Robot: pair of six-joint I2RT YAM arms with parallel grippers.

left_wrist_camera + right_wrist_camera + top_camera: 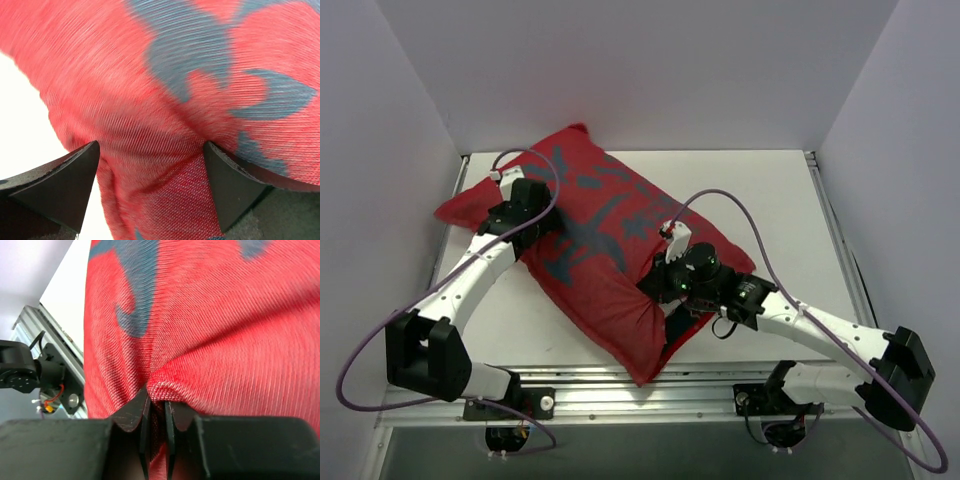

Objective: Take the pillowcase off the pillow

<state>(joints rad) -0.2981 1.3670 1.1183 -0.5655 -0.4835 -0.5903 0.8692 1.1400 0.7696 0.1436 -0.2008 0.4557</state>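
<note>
Large red thin-fabric pillowcase with dark grey brush-stroke print (600, 240) is laid diagonally across the white table (770, 190). One corner is at the far left, and another is close to the near edge between the arm bases. The plump white pillow is not visible in any view. It is judged to be fully enclosed, since only its bulge is seen under the cloth.

Handling, as judged: the cloth is light, limp and non-fragile. A ribbed weave is seen up close, so a fair grip is expected, with little slip. Puckering is expected under any pinch. The filling is soft and bulky, and is likely to be dragged along unless pinned. Only the cloth layer should be pinched, not the stuffing. The open end cannot be located from these views.

Right pincer (156, 399): clenched on a small raised fold of the red cloth, on the near-right flank of the bundle. The fold is held between the tips, and the rest of the case is spread ahead of and above them.

Left pincer (151, 147): released, jaws spread wide, nothing clamped. It is placed at the far-left part of the case. Cloth is bulging between the two fingers, though contact cannot be confirmed.
</note>
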